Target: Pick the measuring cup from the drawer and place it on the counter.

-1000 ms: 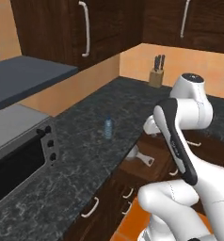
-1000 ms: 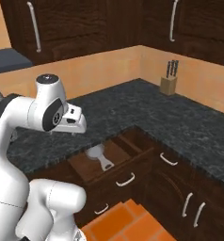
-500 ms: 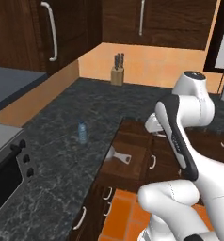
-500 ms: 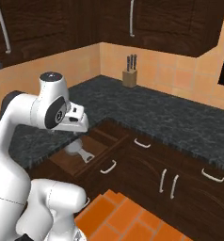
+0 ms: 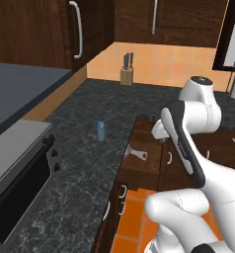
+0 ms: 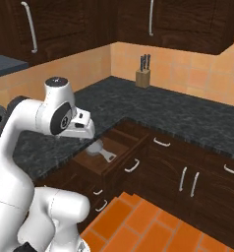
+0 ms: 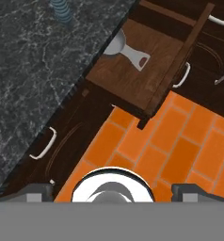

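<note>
The measuring cup, shiny grey metal with a flat handle, lies in the open drawer near its counter-side end. It also shows as the cup in the left base view and the cup in the right base view. My gripper hangs high above the orange floor in front of the drawer, well away from the cup. Its fingertips stand wide apart and open, with nothing between them. The hand sits higher than the drawer. The dark speckled counter runs beside it.
A small blue-tinted bottle stands on the counter near the drawer; it shows as the bottle from the hand. A knife block sits in the far corner. A dark oven stands at the left. Cabinet doors with silver handles line the right.
The whole picture has shifted in both base views, so the base has driven and turned; the drawer now lies nearer the middle. The arm holds the same pose and the cup has not moved.
</note>
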